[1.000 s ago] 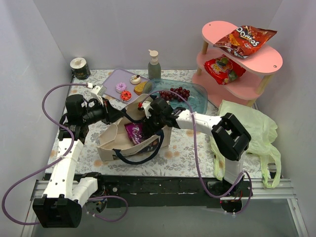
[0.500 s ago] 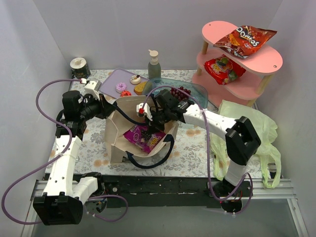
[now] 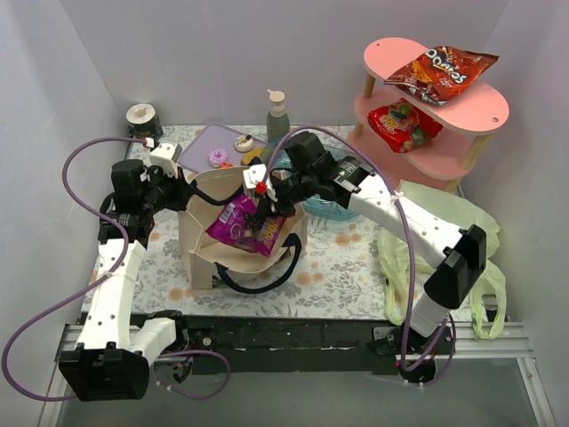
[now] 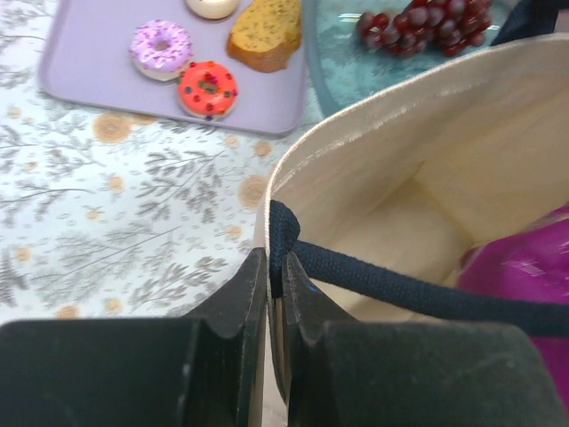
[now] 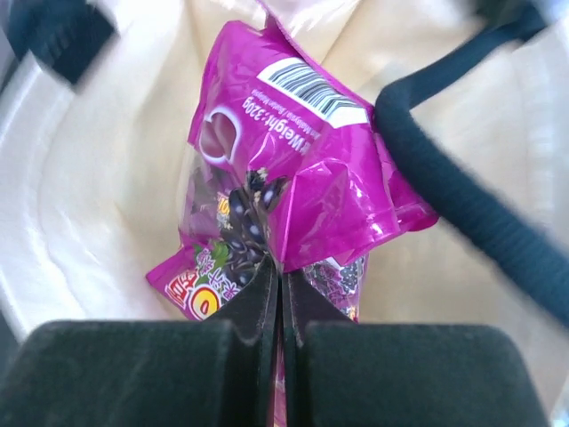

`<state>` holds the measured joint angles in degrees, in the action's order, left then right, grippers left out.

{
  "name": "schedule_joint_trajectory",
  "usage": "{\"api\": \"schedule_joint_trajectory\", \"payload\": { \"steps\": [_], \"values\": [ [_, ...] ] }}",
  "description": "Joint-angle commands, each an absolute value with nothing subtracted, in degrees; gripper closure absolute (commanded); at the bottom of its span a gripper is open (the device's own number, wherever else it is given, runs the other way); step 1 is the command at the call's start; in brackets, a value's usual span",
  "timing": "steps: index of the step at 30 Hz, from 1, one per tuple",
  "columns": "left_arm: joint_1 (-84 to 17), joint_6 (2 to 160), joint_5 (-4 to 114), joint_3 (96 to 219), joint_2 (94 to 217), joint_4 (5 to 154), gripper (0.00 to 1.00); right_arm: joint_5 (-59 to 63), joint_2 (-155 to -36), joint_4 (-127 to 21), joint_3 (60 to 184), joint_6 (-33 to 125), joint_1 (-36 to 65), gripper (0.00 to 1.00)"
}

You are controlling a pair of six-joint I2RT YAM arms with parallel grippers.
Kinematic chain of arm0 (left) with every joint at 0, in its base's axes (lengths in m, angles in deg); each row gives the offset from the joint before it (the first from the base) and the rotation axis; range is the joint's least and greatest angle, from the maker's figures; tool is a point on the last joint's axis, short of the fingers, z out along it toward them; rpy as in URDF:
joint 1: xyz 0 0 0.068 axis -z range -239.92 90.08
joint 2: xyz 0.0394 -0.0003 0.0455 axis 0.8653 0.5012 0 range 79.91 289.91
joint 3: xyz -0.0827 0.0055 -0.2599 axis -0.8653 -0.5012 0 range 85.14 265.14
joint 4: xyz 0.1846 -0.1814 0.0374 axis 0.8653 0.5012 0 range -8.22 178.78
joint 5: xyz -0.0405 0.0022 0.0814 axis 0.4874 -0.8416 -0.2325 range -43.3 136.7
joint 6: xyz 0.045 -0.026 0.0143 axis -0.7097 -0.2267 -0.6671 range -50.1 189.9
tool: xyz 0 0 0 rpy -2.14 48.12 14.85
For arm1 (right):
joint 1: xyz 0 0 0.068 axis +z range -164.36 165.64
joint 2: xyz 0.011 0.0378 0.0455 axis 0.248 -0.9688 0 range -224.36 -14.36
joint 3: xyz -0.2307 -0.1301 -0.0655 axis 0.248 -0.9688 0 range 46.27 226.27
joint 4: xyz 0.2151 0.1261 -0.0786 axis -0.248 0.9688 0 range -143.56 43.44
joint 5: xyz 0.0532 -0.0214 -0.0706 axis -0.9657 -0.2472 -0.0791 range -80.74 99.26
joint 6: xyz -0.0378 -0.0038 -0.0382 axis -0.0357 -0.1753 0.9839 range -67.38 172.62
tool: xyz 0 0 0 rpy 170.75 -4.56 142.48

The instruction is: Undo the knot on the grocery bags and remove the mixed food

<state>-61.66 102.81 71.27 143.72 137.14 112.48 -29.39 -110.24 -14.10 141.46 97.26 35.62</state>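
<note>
Purple packet lengthwise beyond right pincer

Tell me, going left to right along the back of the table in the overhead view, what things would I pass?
Small dark pot → lilac tray with doughnuts on it → pump bottle → pink tiered shelf.

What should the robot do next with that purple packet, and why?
Probably raise the right claw straight up until the purple packet clears the canvas tote. That claw is shut on the packet, which hangs in the tote's mouth, and the left claw pinches the rim, steadying it.
</note>
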Motion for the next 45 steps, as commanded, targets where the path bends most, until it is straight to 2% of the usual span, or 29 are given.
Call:
{"api": "schedule_joint_trajectory", "payload": {
  "steps": [1, 3, 8, 11, 12, 13, 14, 15, 17, 19, 22, 25, 29, 32, 40, 45],
  "values": [
    [-62.2, 94.3, 64.4, 148.1, 136.0, 114.9, 1.00, -32.7, -102.9, -32.1, 148.0, 83.1, 34.4, 0.99],
    [-62.2, 90.5, 60.9, 147.8, 135.0, 116.0, 1.00, -31.5, -101.8, -36.0, 150.9, 79.0, 33.9, 0.99],
    [-62.3, 81.4, 51.9, 147.7, 134.1, 117.9, 1.00, -26.5, -100.9, -34.9, 158.1, 81.3, 31.1, 0.99],
    [-62.6, 80.4, 50.1, 151.0, 137.1, 118.9, 1.00, -24.1, -99.9, -31.5, 159.6, 87.9, 29.1, 0.99],
    [-62.6, 80.3, 53.2, 152.9, 138.2, 119.7, 1.00, -23.4, -98.9, -30.4, 159.3, 90.5, 28.6, 0.99],
    [-62.6, 80.2, 56.2, 157.8, 139.1, 120.7, 0.84, -21.9, -98.4, -29.0, 157.7, 94.1, 28.1, 0.99],
    [-62.6, 80.1, 59.8, 160.3, 140.9, 123.3, 0.41, -21.3, -97.7, -28.7, 156.6, 95.5, 26.8, 0.99],
    [-62.6, 80.0, 64.7, 163.5, 141.5, 124.5, 0.24, -20.8, -96.2, -28.6, 155.4, 96.6, 26.1, 0.99],
    [-62.6, 80.5, 79.9, 171.3, 143.4, 127.3, 0.02, -19.1, -95.0, -26.9, 151.9, 102.3, 24.6, 0.99],
    [-62.5, 81.0, 94.7, 175.3, 144.8, 128.1, 0.02, -16.7, -93.6, -25.5, 150.2, 108.8, 24.1, 0.99],
    [-62.0, 88.0, 107.5, 182.8, 150.3, 127.6, 0.02, -13.6, -92.9, -23.0, 148.7, 115.4, 24.0, 0.99],
    [-61.0, 93.1, 114.7, 188.3, 156.5, 125.9, 0.02, -11.6, -93.2, -20.9, 150.1, 118.1, 23.9, 0.99],
    [-55.8, 102.2, 121.0, 186.7, 160.1, 114.7, 0.02, -10.2, -97.1, -15.3, 156.3, 120.0, 24.1, 0.99],
    [-53.1, 105.4, 120.4, 183.1, 161.5, 107.9, 0.02, -8.7, -98.6, -12.7, 159.7, 122.8, 25.6, 0.99],
    [-46.3, 105.2, 114.6, 183.7, 168.2, 104.5, 0.02, -3.7, -98.7, -11.4, 158.5, 128.0, 33.2, 0.99],
    [-38.8, 99.8, 113.0, 182.3, 170.3, 109.1, 0.02, -0.8, -98.4, -13.4, 156.7, 129.4, 36.7, 0.99]
  ]
}}
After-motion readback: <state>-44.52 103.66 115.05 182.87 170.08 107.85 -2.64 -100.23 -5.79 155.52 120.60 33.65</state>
